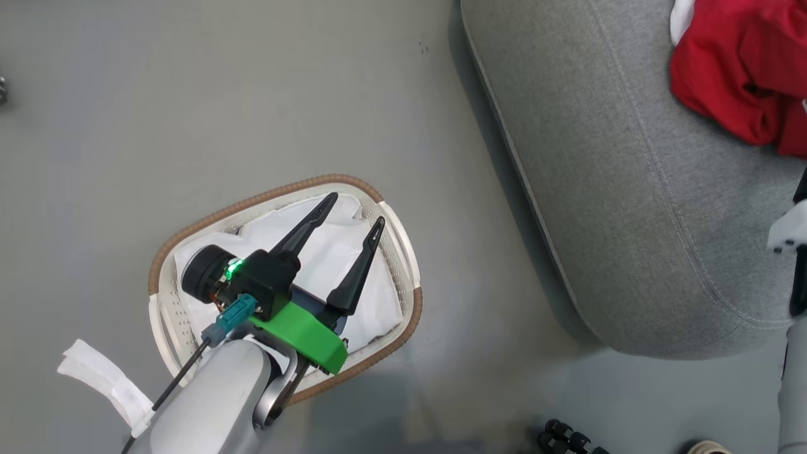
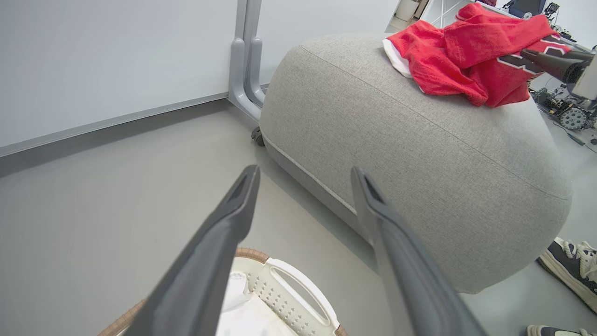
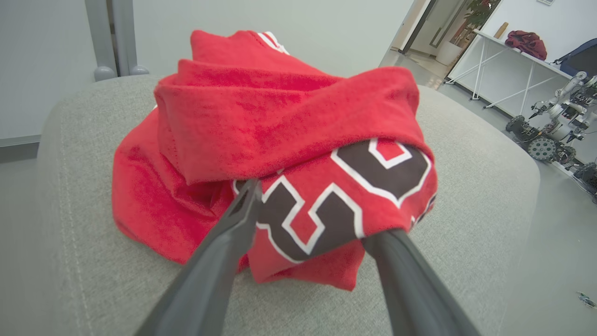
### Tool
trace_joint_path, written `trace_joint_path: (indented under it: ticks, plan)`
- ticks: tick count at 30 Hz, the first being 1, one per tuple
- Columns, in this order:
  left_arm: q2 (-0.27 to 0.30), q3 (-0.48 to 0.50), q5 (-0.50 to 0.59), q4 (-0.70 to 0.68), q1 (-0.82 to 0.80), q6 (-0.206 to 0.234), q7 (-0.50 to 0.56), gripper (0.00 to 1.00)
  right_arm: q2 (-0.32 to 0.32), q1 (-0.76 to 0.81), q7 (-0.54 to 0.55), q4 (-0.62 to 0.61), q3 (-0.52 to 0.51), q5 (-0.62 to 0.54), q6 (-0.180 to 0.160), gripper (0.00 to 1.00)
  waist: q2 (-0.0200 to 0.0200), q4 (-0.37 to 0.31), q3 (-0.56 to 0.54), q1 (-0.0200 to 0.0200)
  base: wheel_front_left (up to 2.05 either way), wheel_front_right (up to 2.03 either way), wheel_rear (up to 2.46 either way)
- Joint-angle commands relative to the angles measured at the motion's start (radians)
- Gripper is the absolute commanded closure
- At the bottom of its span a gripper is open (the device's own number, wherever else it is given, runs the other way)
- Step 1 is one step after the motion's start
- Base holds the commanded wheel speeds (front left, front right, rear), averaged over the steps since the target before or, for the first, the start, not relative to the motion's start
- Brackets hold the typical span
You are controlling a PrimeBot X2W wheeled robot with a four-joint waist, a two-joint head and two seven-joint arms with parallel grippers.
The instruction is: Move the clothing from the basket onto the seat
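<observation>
Right tool (image 3: 312, 210) gapes astride clothing (image 3: 280, 116) on grey woven seat (image 3: 466, 186); left tool (image 1: 356, 208) gapes over basket (image 1: 265, 198).

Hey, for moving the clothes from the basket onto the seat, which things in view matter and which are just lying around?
Part of the job:
clothing, piled on the seat
basket with its white liner
left gripper, open over the basket
right gripper, open at the clothing

Lying about:
white strip on the left arm's cable
shoe beside the seat
</observation>
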Motion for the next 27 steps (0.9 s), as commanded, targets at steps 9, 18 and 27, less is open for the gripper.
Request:
trace_joint_path:
  ticks: [9, 18, 27]
  plan:
    - [-0.035, 0.073, 0.009, 0.025, 0.066, 0.002, 0.001, 0.00, 0.033, 0.176, -0.002, -0.042, 0.069, 0.068, -0.001, 0.00, 0.0000, 0.028, -0.120, 0.0000, 0.00, 0.00, 0.00]
    - [-0.082, 0.257, 0.088, 0.041, 0.141, 0.002, 0.001, 0.00, 0.060, 0.251, -0.002, -0.102, 0.211, 0.104, -0.001, 0.00, 0.0000, 0.098, -0.210, 0.0000, 0.00, 0.00, 0.00]
    - [-0.138, 0.446, 0.174, 0.079, 0.205, 0.002, 0.001, 0.00, 0.063, 0.234, -0.002, -0.094, 0.357, 0.186, -0.001, 0.00, 0.0000, 0.202, -0.278, 0.0000, 0.00, 0.00, 0.00]
